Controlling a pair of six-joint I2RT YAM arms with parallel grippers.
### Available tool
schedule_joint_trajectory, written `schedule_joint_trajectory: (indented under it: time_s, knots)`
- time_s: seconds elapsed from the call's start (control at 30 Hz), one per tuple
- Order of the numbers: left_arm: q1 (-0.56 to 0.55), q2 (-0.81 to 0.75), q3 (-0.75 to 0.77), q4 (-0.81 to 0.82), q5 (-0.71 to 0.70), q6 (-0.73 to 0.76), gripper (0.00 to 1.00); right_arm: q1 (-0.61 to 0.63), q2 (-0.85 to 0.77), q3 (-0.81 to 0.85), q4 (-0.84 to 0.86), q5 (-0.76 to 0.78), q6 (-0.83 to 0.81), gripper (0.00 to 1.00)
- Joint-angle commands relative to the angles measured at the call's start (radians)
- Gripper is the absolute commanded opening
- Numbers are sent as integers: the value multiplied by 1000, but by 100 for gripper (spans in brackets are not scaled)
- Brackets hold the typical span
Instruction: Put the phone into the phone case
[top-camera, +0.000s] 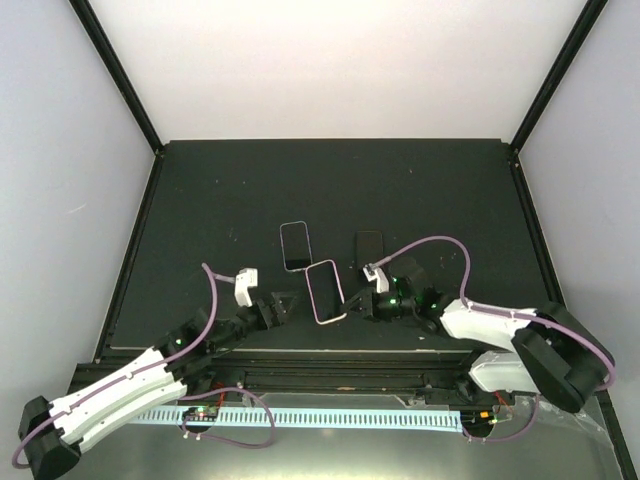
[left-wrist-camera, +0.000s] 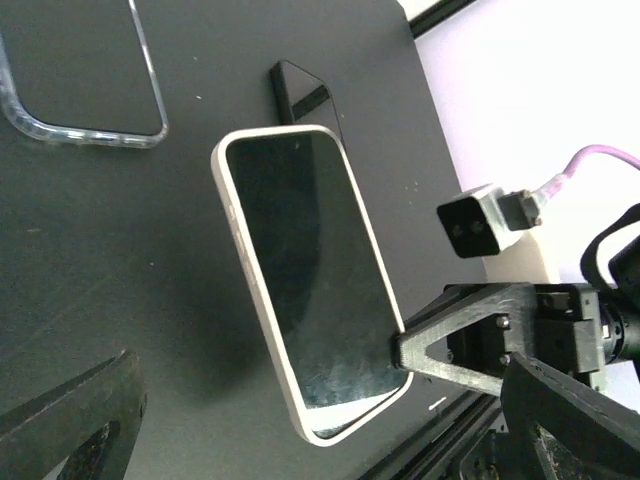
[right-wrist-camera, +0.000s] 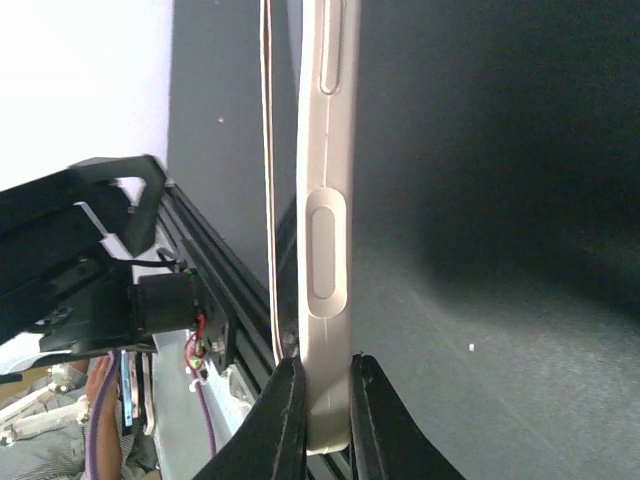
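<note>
The right gripper (right-wrist-camera: 325, 385) is clamped close to the near corner, on the long side of the phone (left-wrist-camera: 310, 280), which wears a thick white surround; the raised oblong button covers seen from the right wrist make me judge this a soft white case (right-wrist-camera: 325, 200) with the phone already seated in it. The phone runs straight out ahead of those fingers, edge-on to their camera. A shadow lies under it, so at least one side looks raised off the table (top-camera: 200, 220); whether its far end rests there I cannot tell.

The left gripper (top-camera: 280, 306) stands wide apart and holds nothing, with the phone's near end just ahead of it between the two spread fingers. A clear case (top-camera: 295, 246) with a phone in it lies further ahead and to its left, and a bare dark phone (top-camera: 369, 246) lies beyond the held one.

What could go wrong: the only grip is a narrow pinch near one corner, so the long body could swing or slip out if the arm moves sharply. Should a corner of the case not be fully pressed home, that pinch could peel it back. The open left fingers sit close enough to knock the phone if they travel sideways.

No brand, label or writing can be read; the screen is dark and the case's side is plain
</note>
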Motion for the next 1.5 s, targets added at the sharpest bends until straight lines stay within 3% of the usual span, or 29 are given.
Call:
schedule_joint_trajectory:
  time_s: [0.0,0.2,0.57,0.83,1.03,1.2,1.37,1.47]
  knots:
    - [2,-63,70,-168,-73,46,99,-1,51,49,54,-1,-27,1]
    - [2,-110,112,-245,-96,70,99,-2,146,48,78,-15,-18,1]
    - [2,-106,124,-243,-84,63,99,-1,194,0,119,34,11,1]
    - [2,-98,134,-241,-80,56,99,-2,177,-11,92,60,7,12]
    - [2,-89,153,-260,-80,56,99,-2,88,14,-42,138,-45,32]
    - [2,-86,172,-271,-82,69,99,-3,-18,56,-188,226,-95,65]
    - [2,-79,220,-295,-83,95,99,-4,-132,122,-363,302,-168,90]
    - [2,-69,274,-338,-107,122,99,-5,-214,176,-473,361,-213,100]
